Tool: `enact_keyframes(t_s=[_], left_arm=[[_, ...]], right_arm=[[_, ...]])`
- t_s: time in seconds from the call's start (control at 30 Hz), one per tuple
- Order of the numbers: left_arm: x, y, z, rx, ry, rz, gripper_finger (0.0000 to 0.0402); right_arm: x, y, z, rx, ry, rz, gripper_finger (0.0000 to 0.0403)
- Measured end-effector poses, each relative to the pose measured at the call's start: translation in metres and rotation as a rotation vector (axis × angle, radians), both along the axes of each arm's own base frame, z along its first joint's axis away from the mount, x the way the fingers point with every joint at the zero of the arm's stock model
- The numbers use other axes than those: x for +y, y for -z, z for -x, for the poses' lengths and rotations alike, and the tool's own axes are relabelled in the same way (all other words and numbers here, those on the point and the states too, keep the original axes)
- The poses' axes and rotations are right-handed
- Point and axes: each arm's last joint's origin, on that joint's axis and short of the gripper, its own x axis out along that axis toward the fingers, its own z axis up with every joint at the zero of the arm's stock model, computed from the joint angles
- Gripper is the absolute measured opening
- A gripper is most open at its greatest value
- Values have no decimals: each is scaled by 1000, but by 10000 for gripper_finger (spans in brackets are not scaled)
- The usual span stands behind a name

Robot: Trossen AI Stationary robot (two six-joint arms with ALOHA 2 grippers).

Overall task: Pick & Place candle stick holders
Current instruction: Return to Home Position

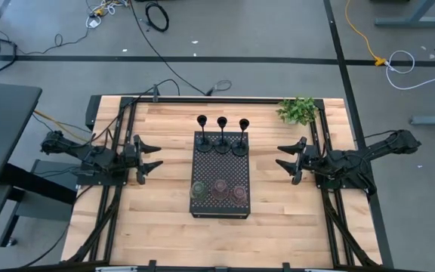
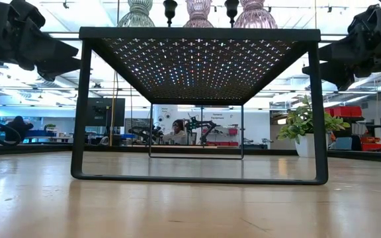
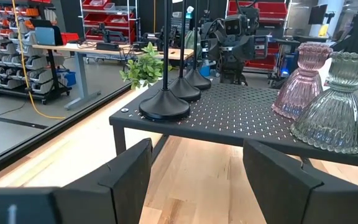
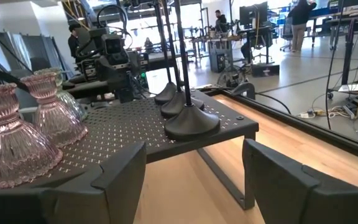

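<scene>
1. Grippers: the left gripper (image 1: pixel 155 154) hangs off the left edge of the shelf (image 1: pixel 219 168) and the right gripper (image 1: pixel 281 156) off its right edge. Both are spread wide with nothing between the fingers, and each is clear of the shelf.
2. Location: all six holders stand on the shelf, mid-desk (image 1: pixel 157 219). The three black stems (image 1: pixel 222 122) line the edge on the plant (image 1: pixel 298 110) side. The olive-green holder (image 1: pixel 199 189) and two pink glass holders (image 1: pixel 220 189) line the opposite edge, with the green one at the left corner.
3. Handling, stems: probably light, rigid metal. The broad round base steadies them, but I judge them tippy if you nudge them high. Take hold low on the stem, just above the base.
4. Handling, glass: likely heavier, brittle, and slick despite the ribbing. Close on the narrow waist, where the flare above and below should stop any slip. Squeeze gently.
5. Orientation: every holder stands upright, long axis vertical, cup up. They are round in plan, so there is no facing to match. You only need to keep them plumb.
6. Status: both rows read complete. I judge there is nothing left for you to pick.
</scene>
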Motion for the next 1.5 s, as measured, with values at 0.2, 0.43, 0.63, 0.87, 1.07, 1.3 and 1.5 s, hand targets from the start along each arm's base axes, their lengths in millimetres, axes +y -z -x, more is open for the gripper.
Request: enact_keyframes(t_s=[0.2,0.43,0.63,0.87,1.07,1.3,1.5], left_arm=[[0,0,0,-8,0,3,252],[5,-1,-1,-14,-59,5,252],[8,-1,-1,-16,-88,5,252],[8,-1,-1,-18,-88,6,252],[8,-1,-1,-19,-88,6,252],[8,-1,-1,-20,-88,7,252],[8,-1,-1,-21,-88,7,252]], right_arm=[[0,0,0,0,0,0,263],[0,0,0,0,0,1,263],[0,0,0,0,0,1,263],[0,0,0,0,0,1,263],[0,0,0,0,0,1,263],[0,0,0,0,0,1,263],[0,0,0,0,0,1,263]])
